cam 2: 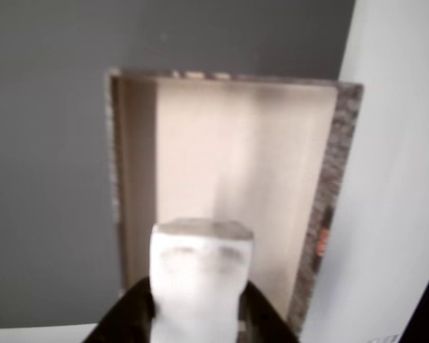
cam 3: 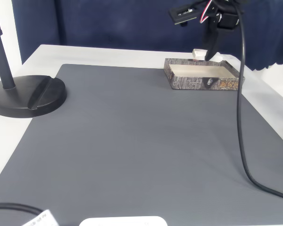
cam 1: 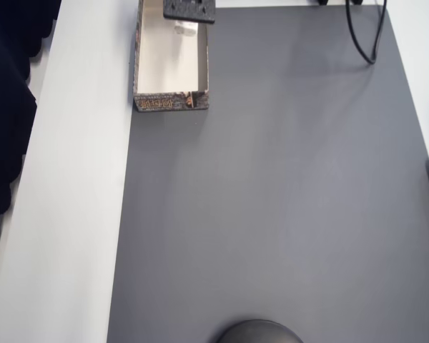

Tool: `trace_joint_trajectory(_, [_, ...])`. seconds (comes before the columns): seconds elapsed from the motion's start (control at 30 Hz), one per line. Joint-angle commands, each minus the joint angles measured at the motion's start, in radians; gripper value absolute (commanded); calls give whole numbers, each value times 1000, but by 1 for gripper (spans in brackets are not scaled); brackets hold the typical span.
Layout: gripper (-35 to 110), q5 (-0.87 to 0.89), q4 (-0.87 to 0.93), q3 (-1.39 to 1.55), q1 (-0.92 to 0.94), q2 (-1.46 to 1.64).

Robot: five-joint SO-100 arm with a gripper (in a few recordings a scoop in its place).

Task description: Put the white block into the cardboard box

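Table [cam 3: 108,54], white top, mostly covered by a smooth matte dark grey mat [cam 3: 132,141]; dark blue cloth [cam 3: 108,23] hangs behind. Black round stand base [cam 3: 28,96] sits at the mat's left edge in the fixed view, with a black cable [cam 3: 239,117] trailing down the right side. Cardboard box [cam 3: 203,82] at the far corner of the mat: shallow, rectangular, open-topped, cream-white and plain inside, outer wall printed in mottled brown-grey, small notch in the near end wall in the overhead view [cam 1: 191,98]. Black gripper [cam 2: 200,314] hangs over the box, its fingers [cam 2: 132,314] pinching the white block [cam 2: 200,279] from both sides. Block small, plain white, smooth, rounded edges, held above the box's open interior near one end, not touching the floor.
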Motion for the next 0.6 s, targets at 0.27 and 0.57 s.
trace_joint_trajectory(0.27, [0, 72, -3, -195, 46, -124])
trace_joint_trajectory(0.57, [0, 97, -9, -273, 44, -239])
